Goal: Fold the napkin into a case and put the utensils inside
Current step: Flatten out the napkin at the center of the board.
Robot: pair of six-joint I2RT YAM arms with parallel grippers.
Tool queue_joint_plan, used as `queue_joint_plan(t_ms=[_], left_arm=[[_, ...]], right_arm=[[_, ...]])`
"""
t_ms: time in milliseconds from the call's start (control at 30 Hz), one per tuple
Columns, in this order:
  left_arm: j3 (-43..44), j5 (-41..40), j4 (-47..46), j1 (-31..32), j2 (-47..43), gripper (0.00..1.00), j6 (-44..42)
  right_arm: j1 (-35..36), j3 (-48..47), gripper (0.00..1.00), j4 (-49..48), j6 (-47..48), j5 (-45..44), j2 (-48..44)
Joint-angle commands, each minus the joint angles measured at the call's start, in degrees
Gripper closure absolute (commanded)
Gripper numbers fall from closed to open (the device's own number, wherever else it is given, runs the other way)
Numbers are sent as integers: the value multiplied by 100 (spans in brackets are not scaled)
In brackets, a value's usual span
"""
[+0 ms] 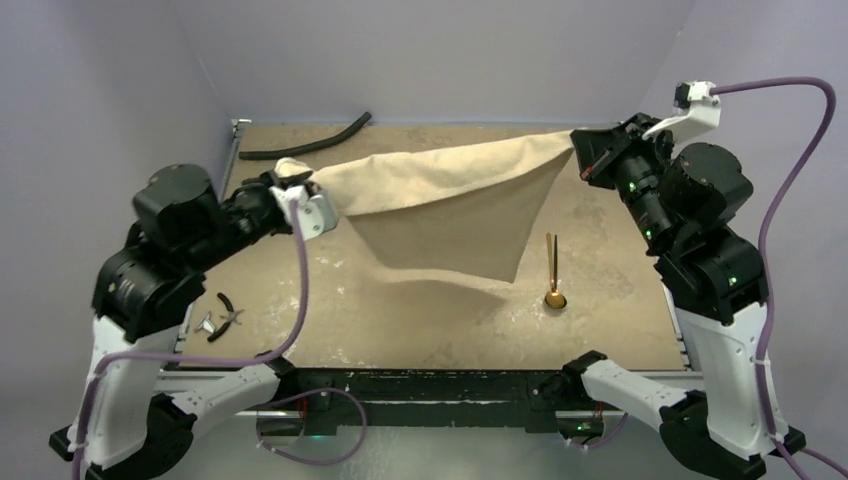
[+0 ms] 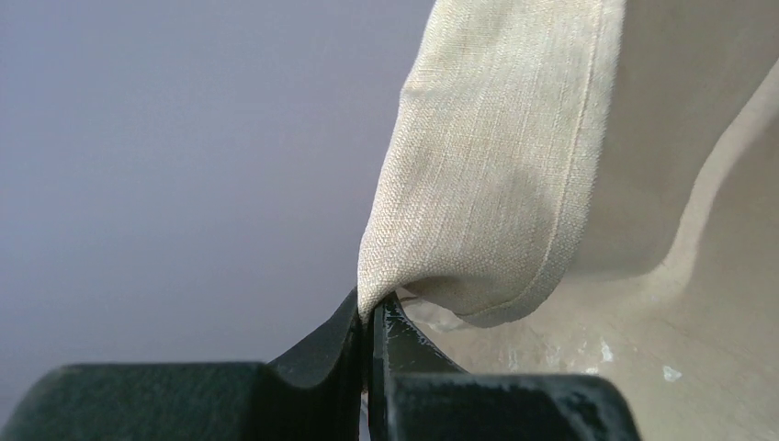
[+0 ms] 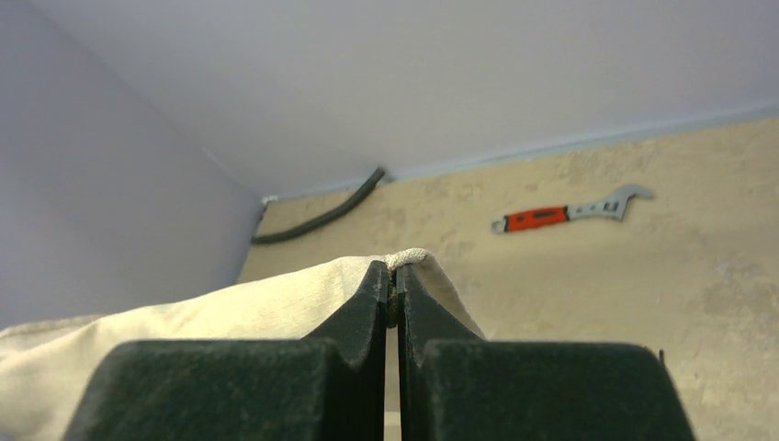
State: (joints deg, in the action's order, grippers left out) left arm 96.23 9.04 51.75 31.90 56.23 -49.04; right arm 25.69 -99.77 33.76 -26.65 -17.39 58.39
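Note:
The beige napkin point(image 1: 455, 205) hangs stretched in the air between both arms, its lower part drooping toward the table. My left gripper point(image 1: 297, 183) is shut on its left corner; in the left wrist view the cloth point(image 2: 496, 175) rises out of the pinched jaws of that gripper point(image 2: 375, 308). My right gripper point(image 1: 577, 148) is shut on the right corner, where the napkin's hem point(image 3: 276, 308) peeks between the tips of that gripper point(image 3: 395, 276). A gold spoon point(image 1: 552, 274) lies on the table to the right of the napkin, bowl nearest me.
A curved black hose point(image 1: 308, 142) lies at the back left of the table point(image 1: 600, 330). Black-handled pliers point(image 1: 222, 316) rest near the left front edge. A red-handled silver wrench point(image 3: 570, 210) lies on the table in the right wrist view. Purple walls surround the table.

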Motion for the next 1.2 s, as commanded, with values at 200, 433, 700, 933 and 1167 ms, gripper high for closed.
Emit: queue_joint_plan(t_ms=[200, 433, 700, 933, 1167], left_arm=[[381, 306, 1547, -9, -315, 100, 500], [-1226, -852, 351, -9, -325, 100, 681], [-3390, -1935, -2313, -22, 382, 100, 9], [-3237, -1523, -3339, -900, 2532, 100, 353], [-1393, -931, -2763, -1741, 4662, 77, 1127]], right_arm=[[-20, 716, 100, 547, -767, 848, -633], [-18, 1455, 100, -401, -729, 551, -215], [-16, 2493, 100, -1909, -372, -132, 1110], [-285, 2746, 100, -3029, -107, -492, 2356], [-660, 2511, 100, -3599, -40, -381, 3582]])
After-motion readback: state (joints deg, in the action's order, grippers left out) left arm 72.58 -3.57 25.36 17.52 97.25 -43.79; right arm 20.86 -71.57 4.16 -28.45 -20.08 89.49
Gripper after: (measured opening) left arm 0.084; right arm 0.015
